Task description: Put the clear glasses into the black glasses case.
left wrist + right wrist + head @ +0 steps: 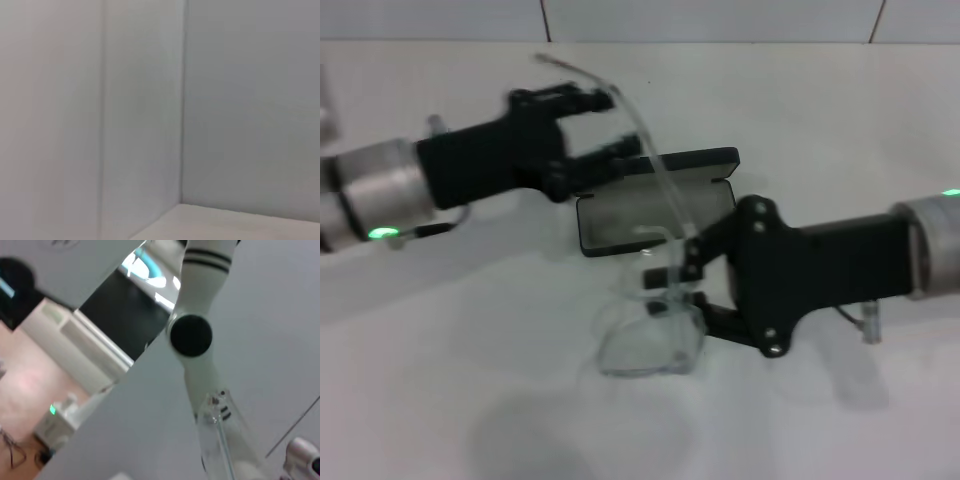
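Note:
The black glasses case [655,215] lies open in the middle of the table, its grey lining up and its lid [695,160] at the far side. The clear glasses [650,345] hang just in front of the case with the lens high over the table. My right gripper [692,285] is shut on them near the frame's bridge. One thin clear arm [655,165] of the glasses rises across the case and passes the tips of my left gripper [625,128], which stands open above the case's left end. The right wrist view shows a clear arm [220,440] of the glasses close up.
The white table [470,380] runs back to a tiled wall [720,20]. The left wrist view shows only bare wall [240,100] and a strip of table. The robot's white body with a black round joint [190,335] shows in the right wrist view.

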{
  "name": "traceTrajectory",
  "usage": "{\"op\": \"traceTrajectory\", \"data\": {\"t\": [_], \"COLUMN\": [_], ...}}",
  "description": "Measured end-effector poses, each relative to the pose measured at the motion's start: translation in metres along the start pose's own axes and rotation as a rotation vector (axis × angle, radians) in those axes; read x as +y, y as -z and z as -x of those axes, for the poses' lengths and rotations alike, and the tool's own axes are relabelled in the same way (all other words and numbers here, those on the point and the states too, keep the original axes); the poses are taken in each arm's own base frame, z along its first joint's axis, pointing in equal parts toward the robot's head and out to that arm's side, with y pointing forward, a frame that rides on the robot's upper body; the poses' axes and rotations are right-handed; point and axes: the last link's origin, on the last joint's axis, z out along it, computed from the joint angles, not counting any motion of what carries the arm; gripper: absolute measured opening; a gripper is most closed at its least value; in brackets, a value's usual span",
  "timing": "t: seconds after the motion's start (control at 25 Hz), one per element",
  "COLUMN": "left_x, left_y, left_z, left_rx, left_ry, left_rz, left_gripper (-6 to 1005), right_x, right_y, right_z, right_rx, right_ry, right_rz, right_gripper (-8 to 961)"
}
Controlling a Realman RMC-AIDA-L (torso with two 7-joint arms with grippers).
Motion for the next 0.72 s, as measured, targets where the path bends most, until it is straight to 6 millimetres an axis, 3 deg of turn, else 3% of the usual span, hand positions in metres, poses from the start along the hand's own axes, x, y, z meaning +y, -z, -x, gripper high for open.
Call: {"op": "traceTrajectory", "data": {"t": [0.12, 0.28, 0.72], "left_x": [0.007, 0.008, 0.017], "left_y": [-0.019, -0.029, -0.011], "left_z": [-0.002, -0.008, -0.019], "left_rx": [0.007, 0.035, 0.224], "left_ry": [-0.044, -0.063, -0.122], "left_rz": [0.043, 0.063, 0.023], "left_gripper": [600, 600, 597], "right_x": [-0.006, -0.008, -0.010], "right_y": [-0.015, -0.021, -0.014], "right_z": [-0.007, -0.014, -0.022], "right_rx": [-0.026, -0.024, 0.022], "right_ry": [-0.082, -0.200, -0.419], "right_rz": [0.000, 0.003, -0.043], "right_gripper": [148, 149, 153]}}
